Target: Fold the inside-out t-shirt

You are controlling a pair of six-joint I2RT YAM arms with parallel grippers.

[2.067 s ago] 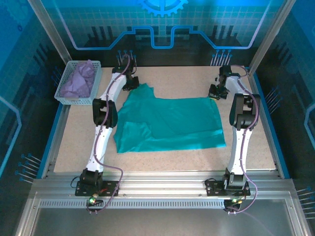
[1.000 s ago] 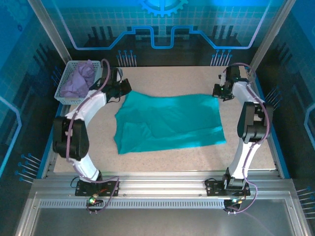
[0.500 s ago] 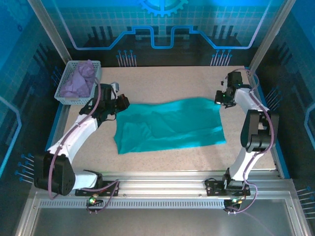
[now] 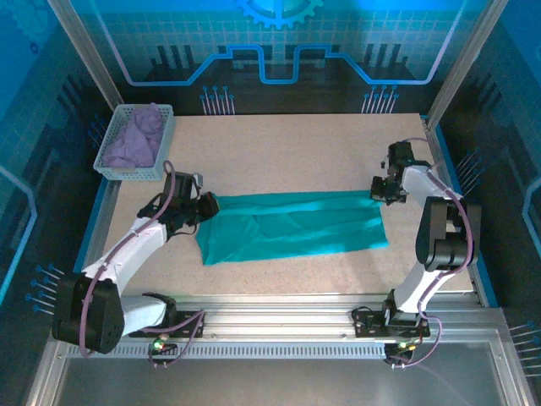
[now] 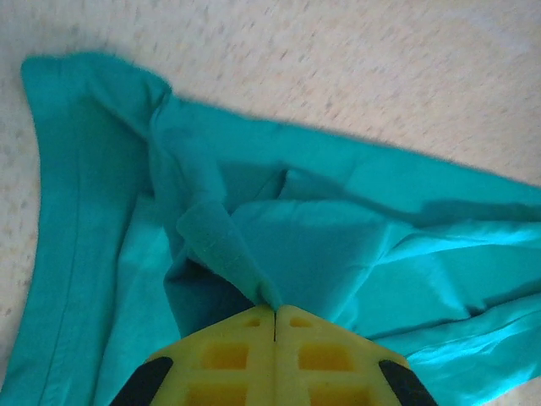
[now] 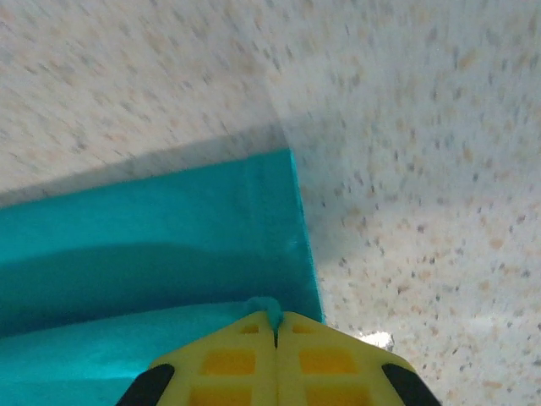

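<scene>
The plain teal-green fabric t-shirt [image 4: 292, 224] lies in a long, rumpled band across the middle of the speckled beige table [image 4: 296, 139]. The left gripper [image 4: 205, 205] is clamped tight on a pinch of cloth at the band's left end. The right gripper [image 4: 378, 191] is closed on its far right corner. Well apart, at the table's far left corner, a pale blue plastic basket [image 4: 127, 173] holds a crumpled lavender cloth [image 4: 135, 139].

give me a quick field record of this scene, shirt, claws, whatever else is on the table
t-shirt: teal, lying in a wide band across the table, rumpled at its left end
left claw: shut on t-shirt, at its left end
right claw: shut on t-shirt, at its far right corner
basket: far left corner, holding purple cloth
</scene>
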